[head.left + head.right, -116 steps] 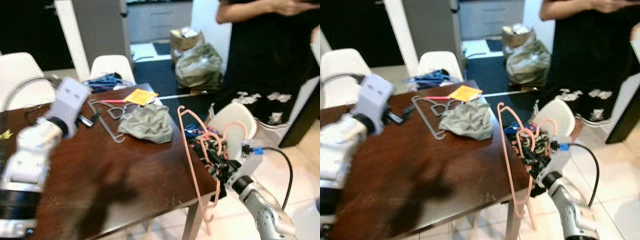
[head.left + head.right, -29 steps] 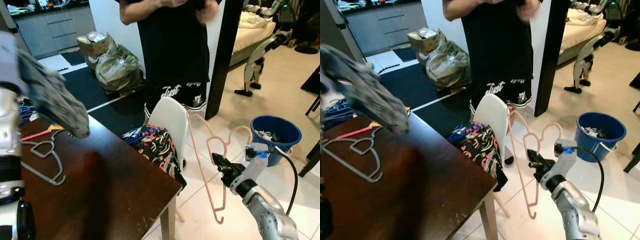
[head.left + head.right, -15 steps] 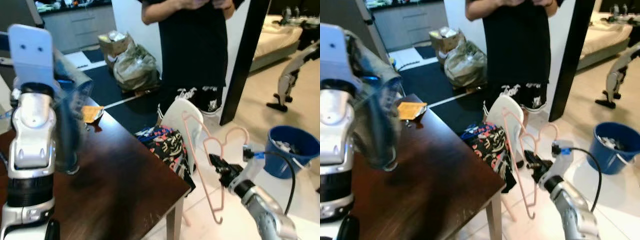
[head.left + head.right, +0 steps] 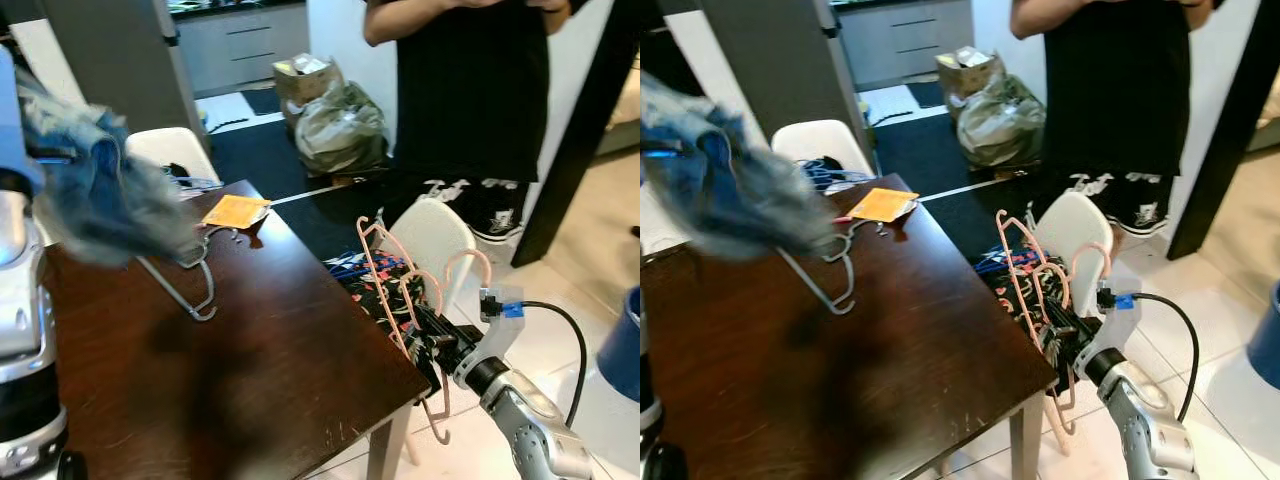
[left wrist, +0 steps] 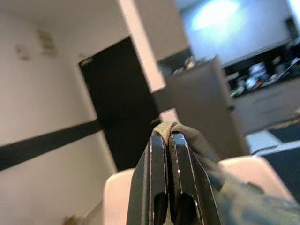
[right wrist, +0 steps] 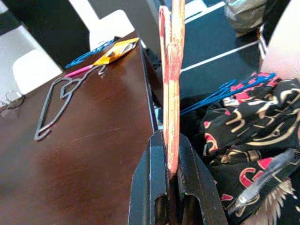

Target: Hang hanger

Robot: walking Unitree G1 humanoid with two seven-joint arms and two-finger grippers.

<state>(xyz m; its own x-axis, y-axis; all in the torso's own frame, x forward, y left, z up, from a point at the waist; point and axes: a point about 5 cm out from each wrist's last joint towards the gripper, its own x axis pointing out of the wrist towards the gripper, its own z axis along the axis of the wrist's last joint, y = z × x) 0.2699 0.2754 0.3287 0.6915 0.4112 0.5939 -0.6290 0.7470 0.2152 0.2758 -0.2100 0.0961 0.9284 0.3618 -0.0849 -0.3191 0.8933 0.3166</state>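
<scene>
A pink wire hanger (image 4: 384, 283) stands upright off the table's right corner, with my right gripper (image 4: 428, 342) shut on its lower part. In the right wrist view the black fingers (image 6: 157, 168) pinch the pink wire (image 6: 171, 70) edge-on. My left gripper (image 5: 164, 137) is raised at the upper left, shut on a fold of a blue denim garment (image 4: 105, 195) that hangs blurred over the table. A grey wire hanger (image 4: 188, 283) lies flat on the dark wooden table (image 4: 260, 360).
A white chair (image 4: 432, 238) draped with patterned clothes (image 4: 368, 276) stands just behind the pink hanger. A person in black (image 4: 470, 90) stands beyond it. An orange paper (image 4: 236, 210) lies on the table, another white chair (image 4: 170, 150) stands at the far side, and bags (image 4: 342, 125) sit on the floor.
The whole view has swung left, so the camera moved. The pink hanger in my right gripper now sits closer to the table corner. The garment stays held high at the left.
</scene>
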